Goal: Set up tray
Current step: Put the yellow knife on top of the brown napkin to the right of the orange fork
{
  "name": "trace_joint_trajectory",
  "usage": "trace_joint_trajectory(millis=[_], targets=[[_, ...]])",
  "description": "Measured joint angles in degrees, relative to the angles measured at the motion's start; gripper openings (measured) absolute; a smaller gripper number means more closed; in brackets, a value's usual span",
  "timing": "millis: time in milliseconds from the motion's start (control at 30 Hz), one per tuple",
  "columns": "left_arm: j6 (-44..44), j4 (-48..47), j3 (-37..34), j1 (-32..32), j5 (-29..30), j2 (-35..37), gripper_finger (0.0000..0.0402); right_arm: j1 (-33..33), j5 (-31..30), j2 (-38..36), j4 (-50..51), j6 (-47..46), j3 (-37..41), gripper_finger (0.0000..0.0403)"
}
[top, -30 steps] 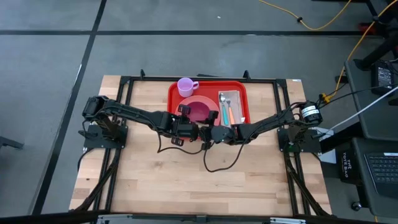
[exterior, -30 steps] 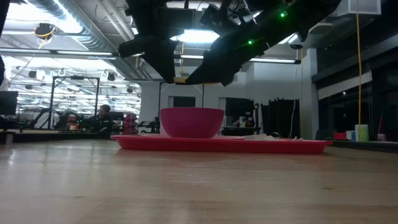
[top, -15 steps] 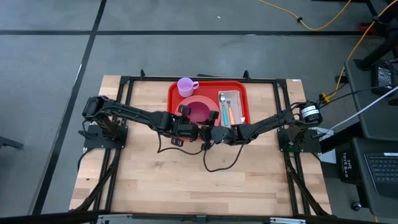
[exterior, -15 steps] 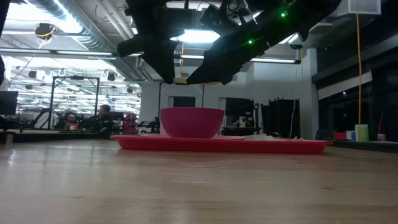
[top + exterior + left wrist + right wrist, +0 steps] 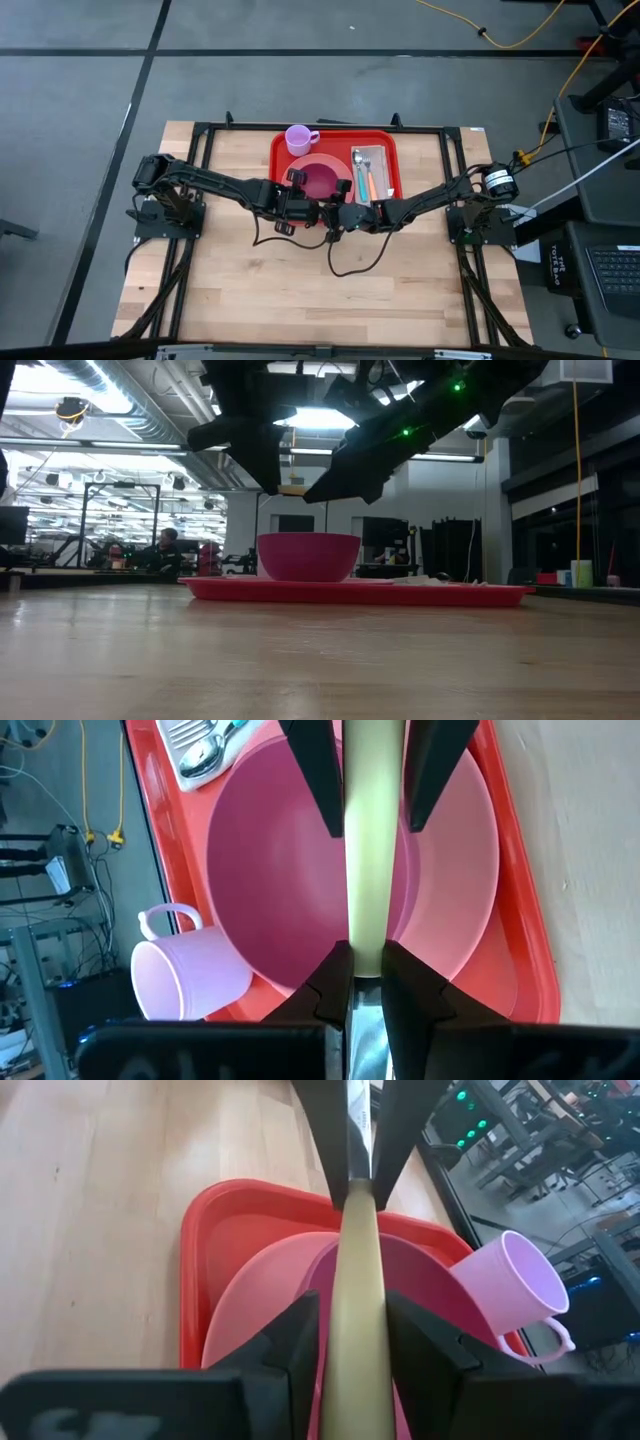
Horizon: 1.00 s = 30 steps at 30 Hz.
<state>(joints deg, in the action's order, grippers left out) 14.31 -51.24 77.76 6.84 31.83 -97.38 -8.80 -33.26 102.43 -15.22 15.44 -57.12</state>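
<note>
A long utensil with a cream handle and a metal end hangs level in the air between my two grippers. It is over the pink bowl, which sits on a pink plate in the red tray. My left gripper and right gripper face each other, the left shut on the utensil, the right still part open around it. A lilac mug stands at the tray's far left corner. The low view shows the bowl and tray under both arms. My left gripper pinches the cream handle between its two fingers, close to where the metal end begins. It comes steeply down from the table's left, fingers lying along the utensil. The utensil is lifted clear. My right gripper has the handle's other stretch between its two part-open fingers, level from the table's right and along it.
A spoon and other cutlery lie on a grey napkin in the tray's right part. Bare wooden tabletop stretches toward the near edge. A black frame borders the table. Slack cables trail below the grippers.
</note>
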Motion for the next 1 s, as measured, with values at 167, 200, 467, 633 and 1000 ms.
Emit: trace_joint_trajectory(millis=[167,200,467,633,1000], targets=[[0.0,0.0,0.0,-0.01,0.02,0.0,0.0024,0.0,-0.09,0.0,-0.22,0.02,0.0,0.0116],[0.0,0.0,0.0,-0.01,0.02,0.0,0.0024,0.0,-0.07,0.0,-0.24,0.02,0.0,0.0114],[0.54,0.0,0.0,0.1,0.11,0.0,0.0034,0.02,-0.42,0.0,-0.41,-0.24,0.0,0.008],[1.83,0.0,0.0,0.17,0.11,0.0,0.0049,0.02,-0.35,0.0,-0.42,-0.35,0.0,0.008],[2.07,0.09,0.0,0.88,0.12,-0.02,0.0082,0.02,0.42,0.0,-0.02,-3.17,0.0,0.008]])
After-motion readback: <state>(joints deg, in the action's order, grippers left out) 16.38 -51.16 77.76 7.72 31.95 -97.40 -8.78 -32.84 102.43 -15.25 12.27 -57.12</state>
